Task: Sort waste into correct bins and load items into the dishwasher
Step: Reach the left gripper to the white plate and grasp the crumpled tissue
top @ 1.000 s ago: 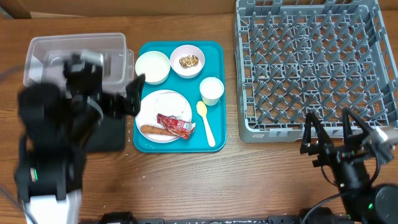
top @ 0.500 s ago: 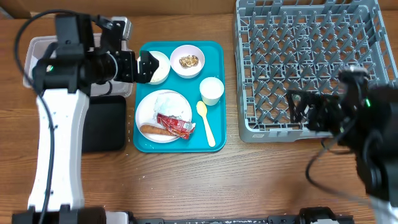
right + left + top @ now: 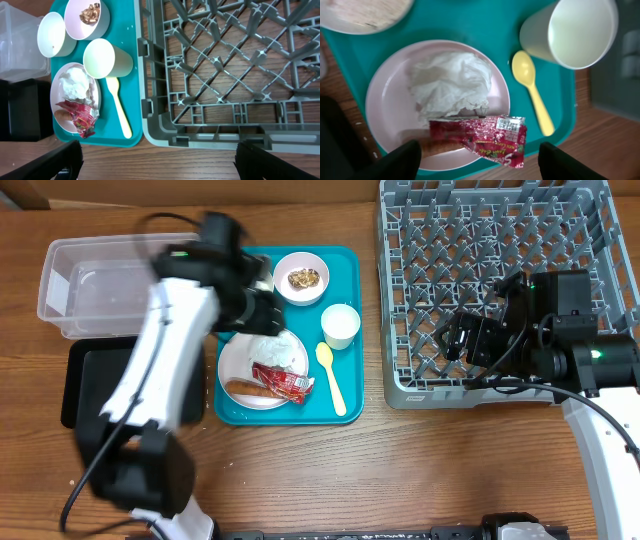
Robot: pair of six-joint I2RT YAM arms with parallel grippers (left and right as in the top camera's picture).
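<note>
On the table [image 3: 400,470], L to R: tub [image 3: 100,285] at back w/ flat tray [image 3: 95,380] just in front of it, serving tray [image 3: 345,265] in the middle, rack [image 3: 490,280] on the R. On the serving tray: bowl [image 3: 52,34] back-L, 2nd bowl [image 3: 288,288] beside it back-R w/ crumbs [image 3: 304,278] inside, cup [image 3: 340,325] in front of that one, spoon [image 3: 331,378] in front of cup along the R side, plate [image 3: 235,360] front-L. On the plate: paper [image 3: 283,352] toward the back, wrapper [image 3: 282,380] in front of it, overlapping the R end of the sausage [image 3: 243,390], which lies along the front edge.

Bright, even light, soft shadows; the left arm [image 3: 165,370] is motion-blurred (overhead only).
</note>
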